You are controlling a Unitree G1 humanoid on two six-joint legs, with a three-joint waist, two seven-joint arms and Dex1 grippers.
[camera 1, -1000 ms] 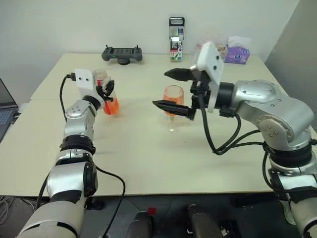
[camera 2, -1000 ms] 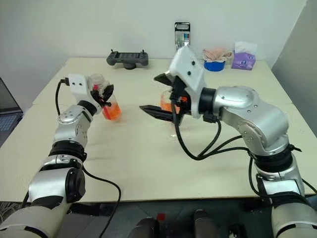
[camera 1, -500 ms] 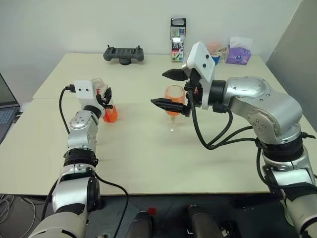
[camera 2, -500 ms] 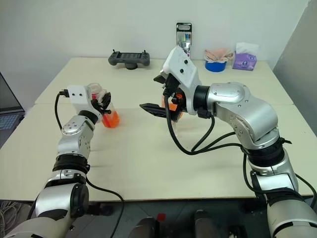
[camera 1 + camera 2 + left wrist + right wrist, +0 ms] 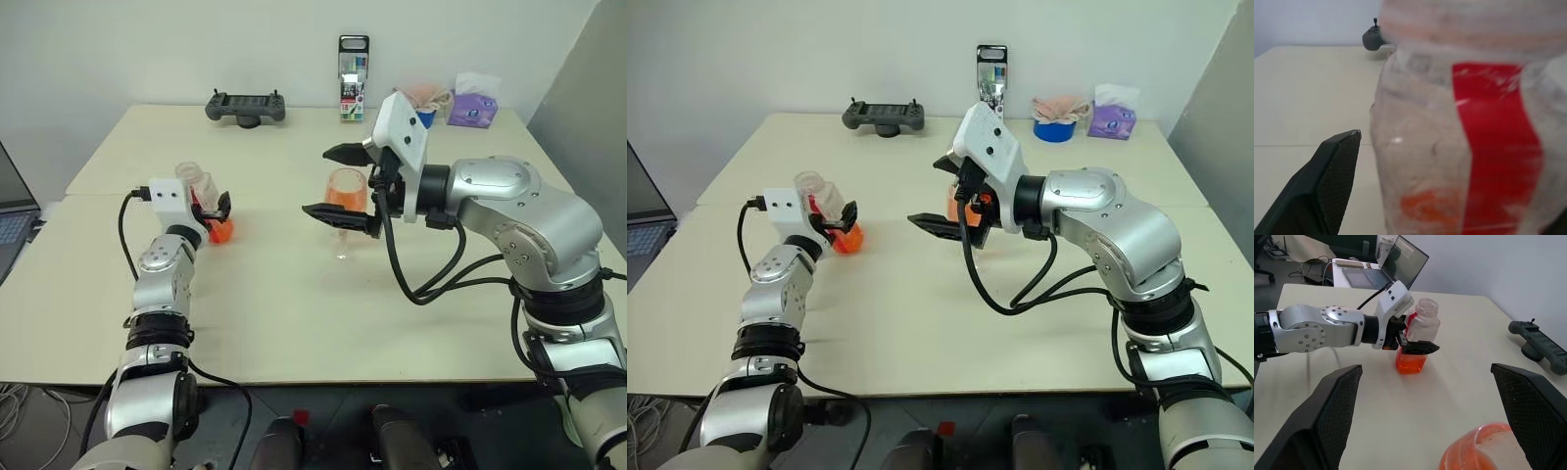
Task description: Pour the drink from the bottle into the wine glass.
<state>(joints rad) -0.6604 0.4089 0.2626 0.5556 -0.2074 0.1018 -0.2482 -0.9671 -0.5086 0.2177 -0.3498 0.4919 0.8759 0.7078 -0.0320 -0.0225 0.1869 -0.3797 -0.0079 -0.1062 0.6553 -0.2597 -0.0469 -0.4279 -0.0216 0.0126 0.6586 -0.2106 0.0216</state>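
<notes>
The bottle (image 5: 208,201) stands upright on the table at the left, uncapped, with a little orange-red drink (image 5: 1410,363) in its bottom. My left gripper (image 5: 214,208) is open around it; in the left wrist view one finger (image 5: 1327,191) stands clear of the bottle (image 5: 1459,147). The wine glass (image 5: 345,188) stands mid-table, its bowl tinted orange by the drink. My right gripper (image 5: 341,184) is open wide, one finger on each side of the bowl, touching neither side. The right wrist view shows the glass rim (image 5: 1484,450) low between its fingers.
A black game controller (image 5: 245,105), a tall box of coloured pens (image 5: 352,78), a blue bowl (image 5: 423,116) and a purple tissue box (image 5: 472,106) line the far edge. A laptop (image 5: 12,211) sits off the table's left side.
My left hand came down and back with the bottle, set it on the table, and its fingers opened off it. The right arm and the glass stayed put.
</notes>
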